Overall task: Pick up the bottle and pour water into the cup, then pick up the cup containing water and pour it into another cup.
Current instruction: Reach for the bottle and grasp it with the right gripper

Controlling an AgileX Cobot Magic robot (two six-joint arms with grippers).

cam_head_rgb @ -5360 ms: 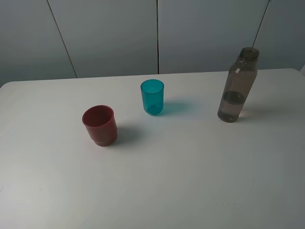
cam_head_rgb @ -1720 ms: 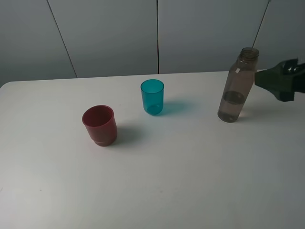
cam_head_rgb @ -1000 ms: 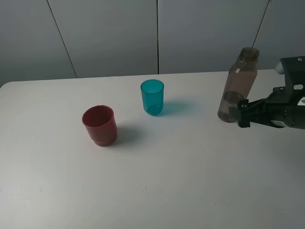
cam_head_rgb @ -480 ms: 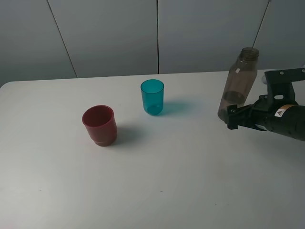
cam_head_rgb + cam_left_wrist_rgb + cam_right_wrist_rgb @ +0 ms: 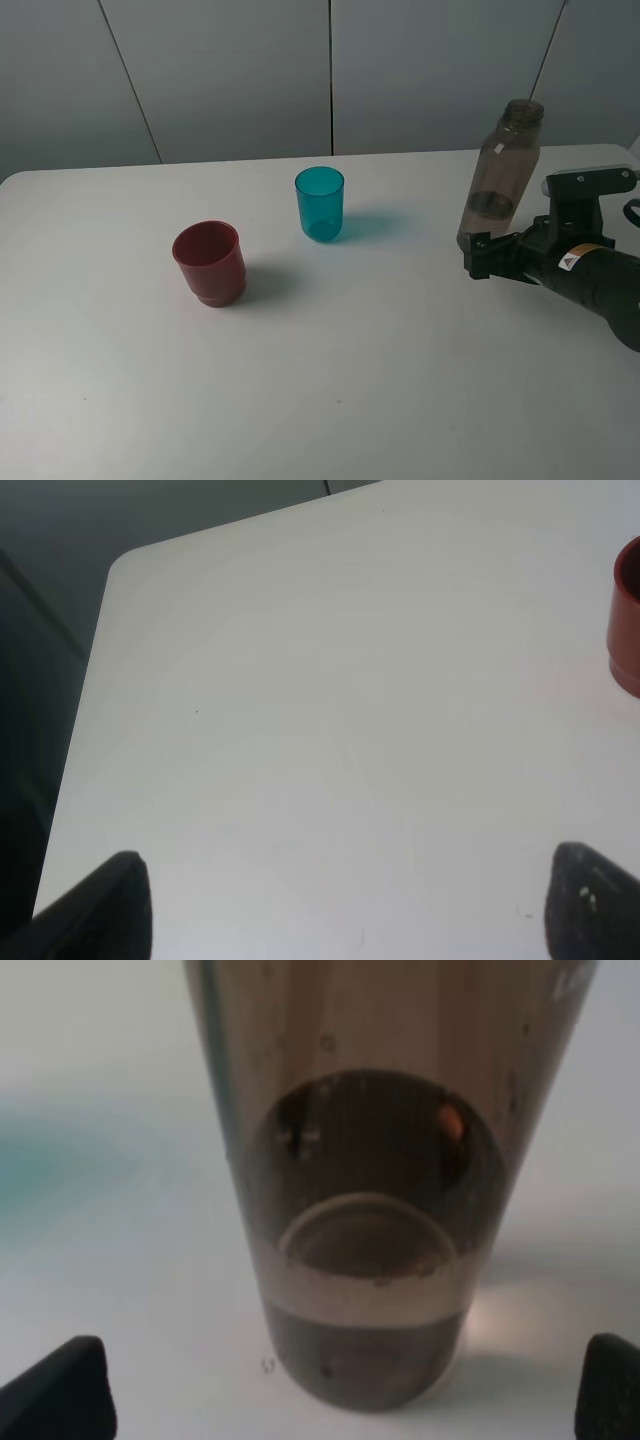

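- Exterior high: the bottle (image 5: 497, 175) stands upright toward the far right corner of the table (image 5: 330, 390). It is well apart from the teal cup (image 5: 320, 203), which is near the middle of the far edge, and from the red cup (image 5: 209, 262), which is further left. The right gripper (image 5: 480, 250) sits low against the bottle's base, on its near side. A hold that low on so tall a bottle would likely let it tip, so I would rise toward mid-body before closing.
- Left wrist: the left gripper (image 5: 350, 920) has its 2 fingers apart with nothing between them, over bare table beside the left edge. The red cup (image 5: 628, 615) shows only at the frame's margin. This arm is best kept clear.
- Right wrist: the right gripper's (image 5: 335, 1405) fingers are spread wide. The bottle (image 5: 370, 1210) is centred in the gap ahead and touches neither finger. Water (image 5: 365, 1350) fills only its lowest part. Push in until the body sits deep between the pads and close evenly. Then lift straight up, since the neck is uncapped.
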